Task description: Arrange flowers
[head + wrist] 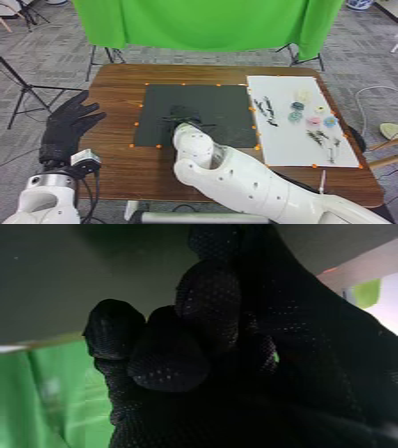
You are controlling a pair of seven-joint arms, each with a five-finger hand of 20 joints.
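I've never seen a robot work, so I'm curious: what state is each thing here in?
Left robot hand in a black fabric glove: open, empty.
Right robot hand in a matching glove: over the mat; whether it holds anything, I cannot tell.
Dark rectangular mat: lying flat.
White rectangular sheet: lying flat.
Small pink round blossom: lying on the sheet.
Dark thin sprigs: lying loose.
Bright green cloth: hanging.
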